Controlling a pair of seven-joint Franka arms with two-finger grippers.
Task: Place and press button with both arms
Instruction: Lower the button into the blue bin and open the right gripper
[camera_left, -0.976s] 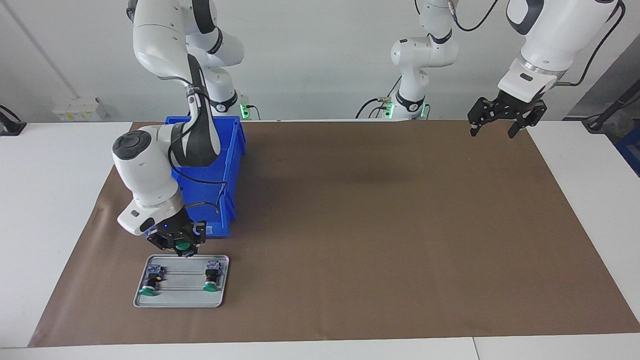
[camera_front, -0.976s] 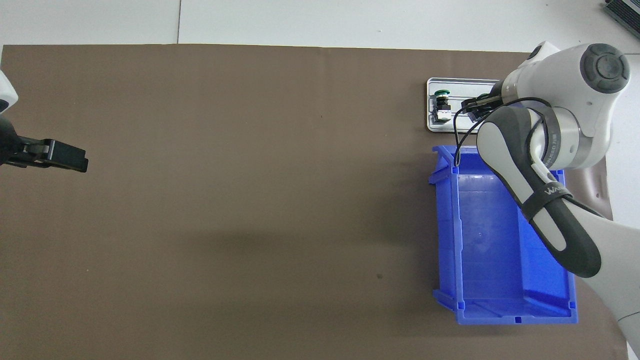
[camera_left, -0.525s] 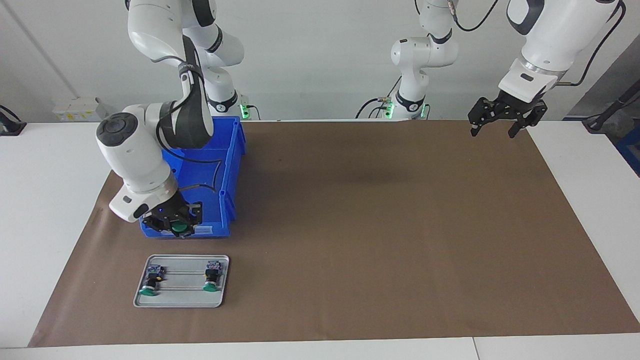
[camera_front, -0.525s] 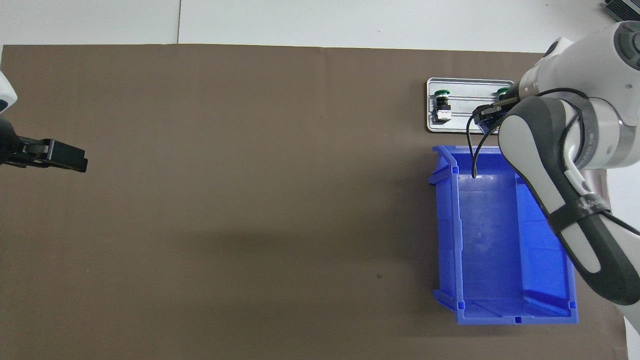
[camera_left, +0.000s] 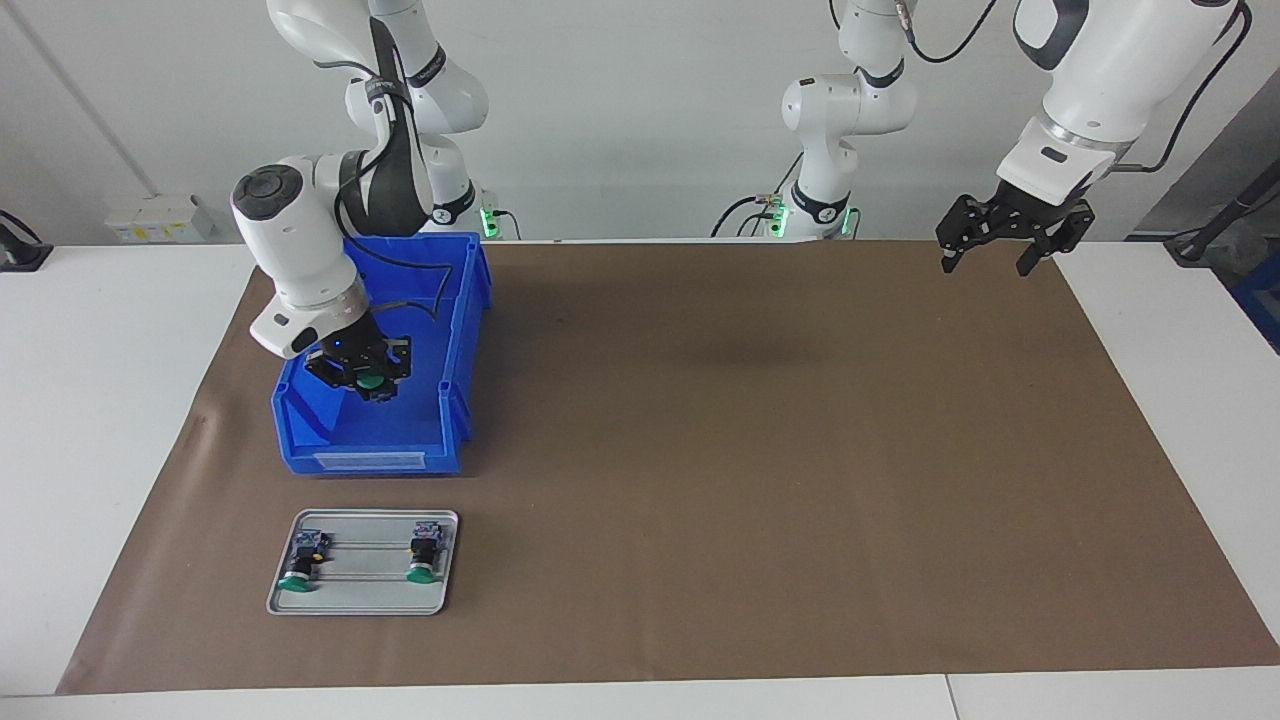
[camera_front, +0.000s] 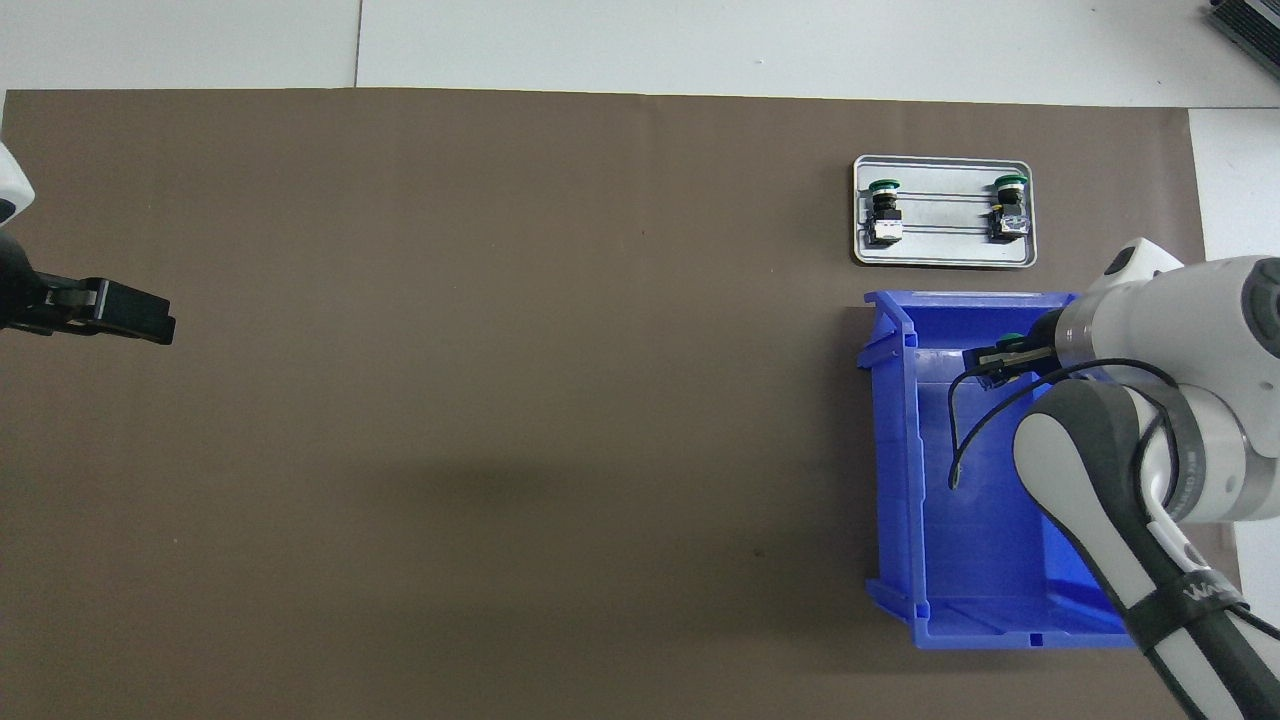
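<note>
The button (camera_left: 370, 381) hangs in the air over the blue bin (camera_left: 455, 300), green cap showing, clamped between the fingers of the right gripper (camera_left: 362, 374). In the overhead view its cap (camera_front: 1010, 339) peeks out just above the gripper (camera_front: 995, 358), over the end of the bin farther from the robots. From the held button, the grey tray (camera_left: 440, 595) lies at about 6 o'clock in the facing view, on the brown mat (camera_left: 750, 450), just beside the bin and farther from the robots than it. Two more buttons lie on the tray, apart from each other: one toward the right arm's end (camera_left: 298, 566), the other (camera_left: 424, 558) at 3 o'clock from it, caps pointing away from the robots. The right arm (camera_left: 300, 250) bends down over the bin from its base.

Well apart, at 2 o'clock from the button, the left gripper (camera_left: 985, 258) hangs with its fingers spread and nothing between them, over the mat's edge at the left arm's end; that arm waits.
</note>
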